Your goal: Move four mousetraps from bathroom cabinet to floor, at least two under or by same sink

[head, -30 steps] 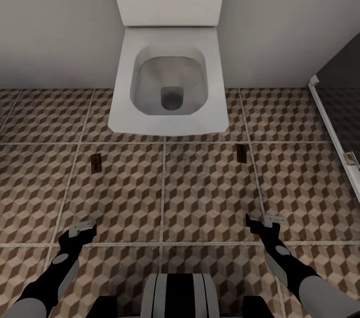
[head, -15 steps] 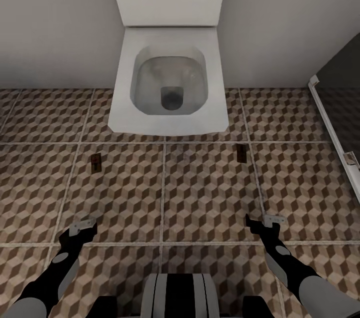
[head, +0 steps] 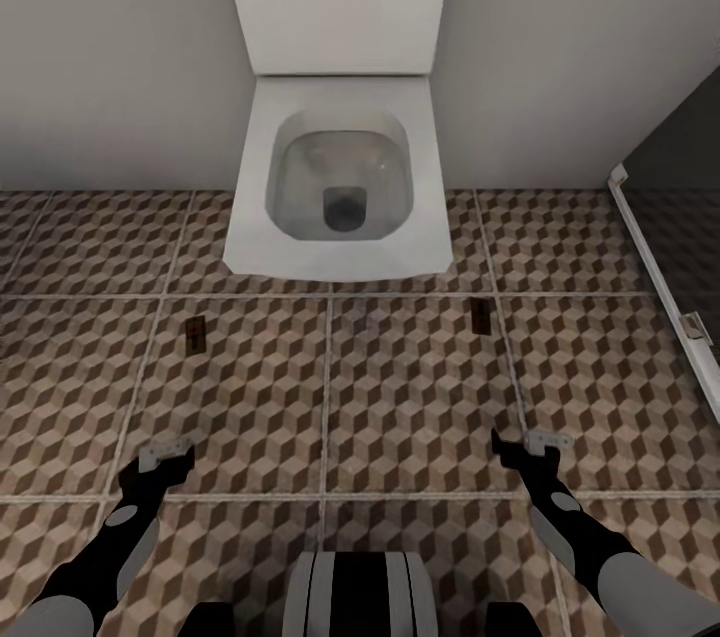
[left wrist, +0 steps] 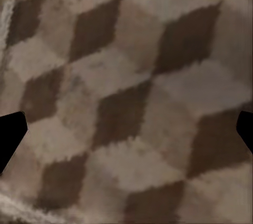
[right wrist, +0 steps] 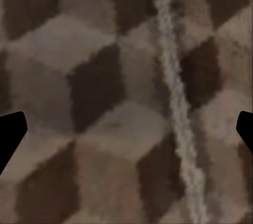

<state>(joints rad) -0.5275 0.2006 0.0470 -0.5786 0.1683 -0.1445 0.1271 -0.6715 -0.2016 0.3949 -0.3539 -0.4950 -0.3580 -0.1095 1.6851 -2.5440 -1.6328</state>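
Two mousetraps lie flat on the bathroom floor (head: 400,397) in front of a toilet: one small brown mousetrap (head: 196,333) at the left and another mousetrap (head: 481,316) at the right. My left gripper (head: 165,457) hovers open over the tiles, nearer to me than the left trap. My right gripper (head: 530,444) is open too, short of the right trap. In the wrist views the left gripper (left wrist: 126,129) and the right gripper (right wrist: 126,129) have only patterned tile between their dark fingertips. The cabinet and the bathroom sink are out of view.
A white wall-hung toilet (head: 335,177) with its lid up stands against the grey wall straight ahead. A dark glass shower panel with a white frame (head: 665,287) runs along the right. Open tiled floor spreads to the left and in front of me.
The whole picture has shifted slightly downward and the toilet looks a little smaller, so the camera has moved. Both grippers and the two traps keep their places.
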